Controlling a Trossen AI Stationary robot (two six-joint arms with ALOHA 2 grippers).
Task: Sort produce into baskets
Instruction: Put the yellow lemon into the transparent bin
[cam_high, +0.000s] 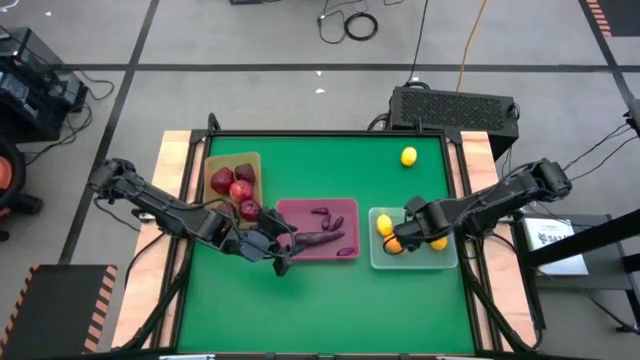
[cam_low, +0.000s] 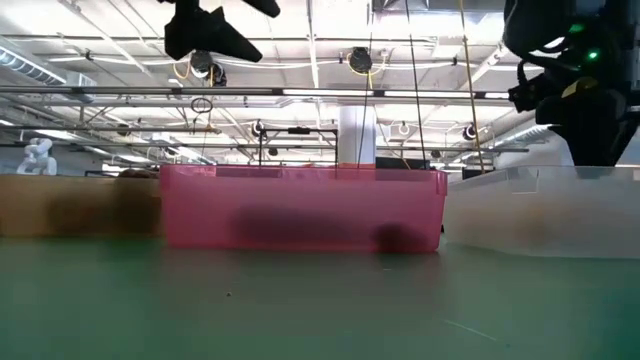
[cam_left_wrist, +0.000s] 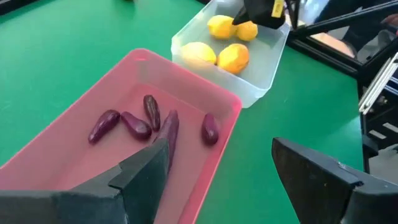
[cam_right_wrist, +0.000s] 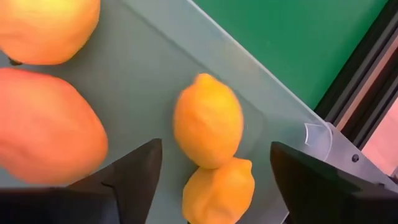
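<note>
Three baskets stand in a row on the green table: a tan one with dark-red apples, a pink one with several purple eggplants, and a clear one with several lemons. My left gripper is open and hangs above the pink basket's near left corner with nothing between its fingers. My right gripper points down over the clear basket, open. A lemon lies on the basket's floor below the gap, apart from both fingers.
One lemon lies loose on the table near the far right corner. A black box stands beyond the table's far edge. Bare green surface spans the table's near half and far middle.
</note>
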